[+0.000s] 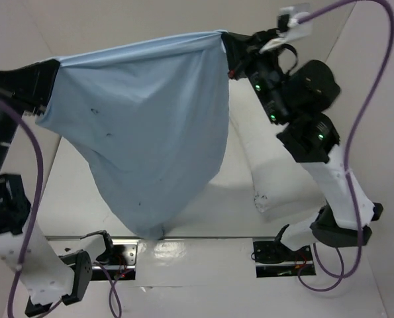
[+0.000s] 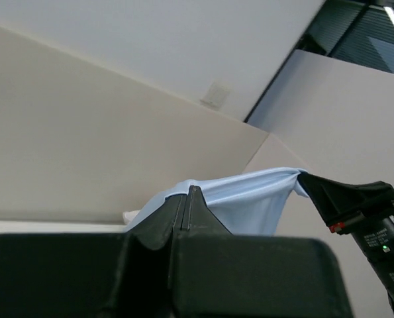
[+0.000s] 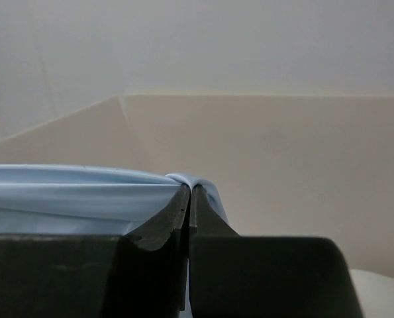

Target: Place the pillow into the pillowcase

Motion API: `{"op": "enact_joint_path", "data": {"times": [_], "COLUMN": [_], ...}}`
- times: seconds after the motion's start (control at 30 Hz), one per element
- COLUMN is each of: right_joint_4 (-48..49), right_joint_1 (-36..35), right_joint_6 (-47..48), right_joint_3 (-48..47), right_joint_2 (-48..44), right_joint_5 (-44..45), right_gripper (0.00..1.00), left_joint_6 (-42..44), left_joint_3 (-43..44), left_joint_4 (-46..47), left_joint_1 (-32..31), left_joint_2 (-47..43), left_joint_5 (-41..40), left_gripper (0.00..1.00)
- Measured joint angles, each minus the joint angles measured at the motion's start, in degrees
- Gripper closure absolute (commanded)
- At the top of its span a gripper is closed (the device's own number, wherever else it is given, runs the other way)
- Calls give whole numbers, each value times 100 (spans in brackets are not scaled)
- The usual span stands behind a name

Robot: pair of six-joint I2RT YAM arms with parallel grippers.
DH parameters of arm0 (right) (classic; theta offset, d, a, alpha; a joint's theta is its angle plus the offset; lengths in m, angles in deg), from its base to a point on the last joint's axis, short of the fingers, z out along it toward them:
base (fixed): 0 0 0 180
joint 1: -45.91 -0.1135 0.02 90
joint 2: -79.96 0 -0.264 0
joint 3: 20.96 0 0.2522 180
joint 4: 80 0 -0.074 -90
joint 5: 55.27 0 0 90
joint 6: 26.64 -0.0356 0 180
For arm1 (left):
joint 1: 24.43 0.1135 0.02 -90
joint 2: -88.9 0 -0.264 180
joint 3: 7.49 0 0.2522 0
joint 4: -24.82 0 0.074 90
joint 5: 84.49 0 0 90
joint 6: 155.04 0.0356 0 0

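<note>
The left pincer, nine o'clock, and right pincer, one o'clock, pinched the pillowcase corners. It seemed limp, slippery.

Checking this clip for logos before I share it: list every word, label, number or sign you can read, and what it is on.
No text can be read in any view.
White tag by the right arm's cable: too small and blurred to tell whether it bears print.
Pillowcase: only small dark specks, no lettering.
Wall plate: no lettering shows.
</note>
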Motion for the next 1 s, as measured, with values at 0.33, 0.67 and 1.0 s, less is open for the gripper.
{"op": "enact_joint_path", "data": {"times": [0.33, 0.67, 1.0], "right_joint_4": [251, 931, 476], "right_joint_1": [1368, 1967, 2262], "right_joint_6": [-173, -1005, -1506], "right_joint_3": [-492, -1211, -400], "right_joint_2": [2691, 5436, 5416], "right_joint_5": [-885, -2347, -2649], "right_gripper": [100, 54, 3], "left_joint_6": [160, 509, 1202], "left_joint_3": [-2000, -2240, -1762], "left_joint_4": [708, 680, 20], "left_joint_1": [-11, -22, 4], "left_joint_2": [2210, 4138, 4725], "left_joint_5": [-509, -1344, -1893], "left_gripper": [100, 91, 25]}}
